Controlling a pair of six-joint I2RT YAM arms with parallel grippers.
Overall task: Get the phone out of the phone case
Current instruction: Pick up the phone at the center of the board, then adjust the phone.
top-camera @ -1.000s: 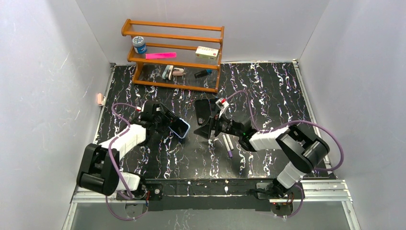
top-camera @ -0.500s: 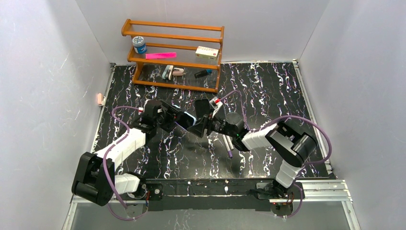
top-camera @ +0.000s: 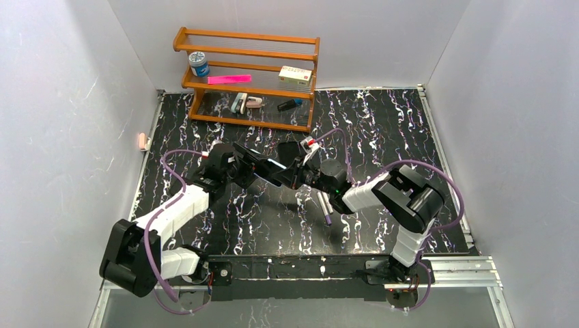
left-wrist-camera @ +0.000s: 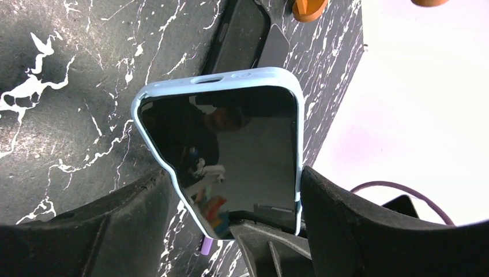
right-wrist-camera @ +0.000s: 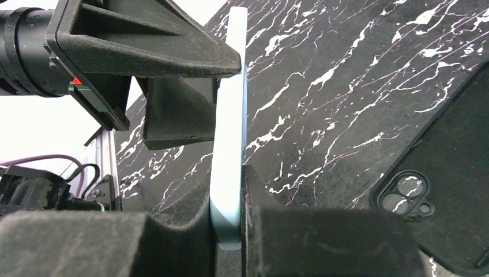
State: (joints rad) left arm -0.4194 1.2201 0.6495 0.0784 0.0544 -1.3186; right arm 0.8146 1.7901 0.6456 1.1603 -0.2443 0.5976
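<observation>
The phone (left-wrist-camera: pixel 242 150), dark screen up, sits in a light blue phone case (left-wrist-camera: pixel 230 78). It hangs above the table between the two arms (top-camera: pixel 265 166). My left gripper (left-wrist-camera: pixel 233 184) is shut across its width, one pad on each long edge. My right gripper (right-wrist-camera: pixel 230 196) is shut on the free end of the case (right-wrist-camera: pixel 230 127), with one pad on the back and one on the screen side. In the top view the left gripper (top-camera: pixel 240 164) and the right gripper (top-camera: pixel 287 172) face each other along the phone.
An empty black phone case (right-wrist-camera: pixel 444 190) lies flat on the marbled table just behind the grippers (top-camera: pixel 291 152). Two pens (top-camera: pixel 323 205) lie under the right arm. A wooden shelf (top-camera: pixel 246 78) with small items stands at the back left.
The left arm has carried the phone to the right and laid it flatter. The right gripper has moved in to meet it and closed from wide open onto its end.
</observation>
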